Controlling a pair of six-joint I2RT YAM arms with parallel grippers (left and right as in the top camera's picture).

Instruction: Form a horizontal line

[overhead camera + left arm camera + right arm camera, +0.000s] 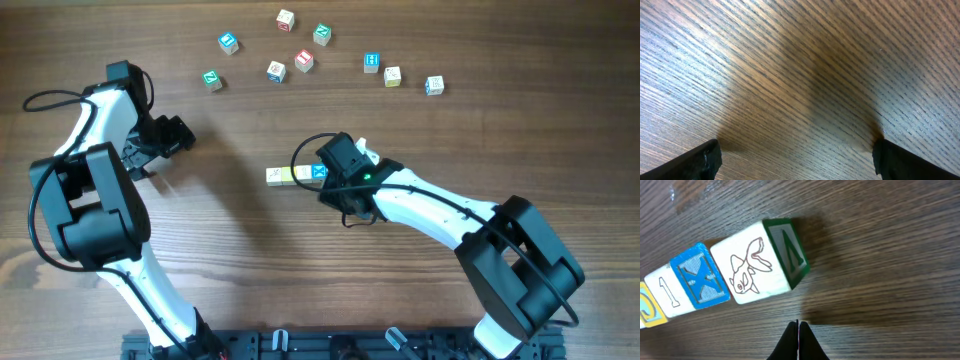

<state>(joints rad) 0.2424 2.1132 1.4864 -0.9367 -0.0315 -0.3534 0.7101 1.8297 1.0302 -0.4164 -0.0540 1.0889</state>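
The horizontal line (715, 280) is a short row of letter cubes lying touching at mid-table. In the right wrist view, left to right, it shows a yellow-marked cube (647, 312), a white cube (667, 295), a blue X cube (700, 277) and a white cube with an animal drawing and a green side (755, 265). From overhead the horizontal line (298, 175) runs left from under my right gripper (338, 182), which hides its right end. The right gripper (798, 326) is shut and empty, just beside the animal cube. My left gripper (797, 159) is open over bare wood, far left (176, 135).
Several loose cubes lie scattered along the far side, among them a blue one (229, 42), a green one (211, 79), a red one (304, 61), another blue one (372, 62) and a pale one (434, 85). The wooden table (230, 250) fills the view.
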